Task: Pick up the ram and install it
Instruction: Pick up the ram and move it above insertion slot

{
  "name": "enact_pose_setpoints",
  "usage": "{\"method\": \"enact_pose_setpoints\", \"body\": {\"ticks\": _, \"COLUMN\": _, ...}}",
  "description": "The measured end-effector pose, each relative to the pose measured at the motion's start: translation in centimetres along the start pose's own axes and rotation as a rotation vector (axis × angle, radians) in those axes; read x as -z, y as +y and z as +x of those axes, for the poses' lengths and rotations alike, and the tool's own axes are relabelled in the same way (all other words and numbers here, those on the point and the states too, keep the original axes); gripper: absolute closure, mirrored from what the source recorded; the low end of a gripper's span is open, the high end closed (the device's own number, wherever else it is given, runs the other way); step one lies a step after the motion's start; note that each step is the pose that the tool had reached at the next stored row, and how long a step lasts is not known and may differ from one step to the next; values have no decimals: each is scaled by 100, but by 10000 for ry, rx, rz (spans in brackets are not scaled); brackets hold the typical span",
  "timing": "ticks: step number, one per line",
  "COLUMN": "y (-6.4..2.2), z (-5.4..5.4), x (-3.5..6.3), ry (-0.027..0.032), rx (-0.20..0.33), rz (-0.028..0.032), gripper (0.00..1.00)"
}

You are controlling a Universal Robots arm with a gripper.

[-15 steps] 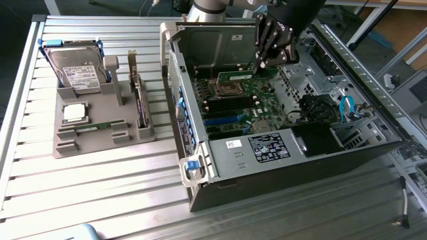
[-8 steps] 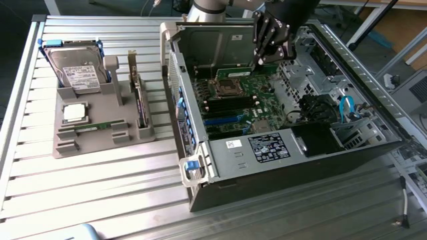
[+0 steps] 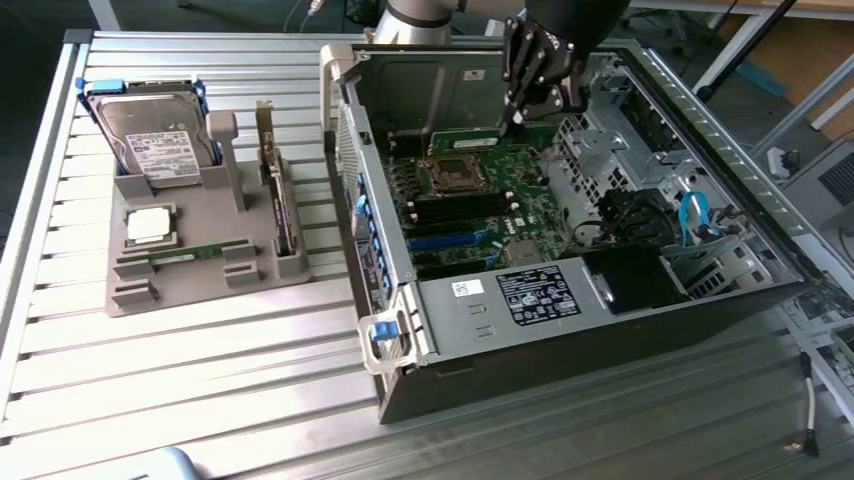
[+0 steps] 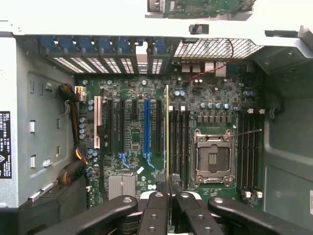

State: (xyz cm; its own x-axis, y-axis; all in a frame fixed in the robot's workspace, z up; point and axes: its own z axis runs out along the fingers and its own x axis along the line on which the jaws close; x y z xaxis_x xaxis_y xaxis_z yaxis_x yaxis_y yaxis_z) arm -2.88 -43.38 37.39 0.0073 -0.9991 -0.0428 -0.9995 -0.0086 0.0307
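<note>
**Tool** (image 4: pixel 168 188): pressed together, pinching the ram (image 4: pixel 167 127) at one end.

**Ram:** thin, narrow green board, edge-on in the wrist view. It is held inside the computer case (image 3: pixel 601 350) over the motherboard (image 4: pixel 132 147), by the black slots beside the bare processor socket (image 4: pixel 213 157).

**Grey holder** (image 3: pixel 200 288) on the worktop (image 3: pixel 200 390), at the exterior view's left: hard drive (image 3: pixel 154 140), silver processor chip (image 3: pixel 150 225), second green stick (image 3: pixel 187 252), dark expansion card (image 3: pixel 280 215).
</note>
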Motion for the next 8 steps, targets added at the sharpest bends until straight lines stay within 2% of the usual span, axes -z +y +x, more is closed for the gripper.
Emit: {"method": "enact_pose_setpoints", "body": {"ticks": 8, "y": -2, "z": -91, "x": -10, "ry": -1, "rx": 0, "rz": 0, "gripper": 88}}
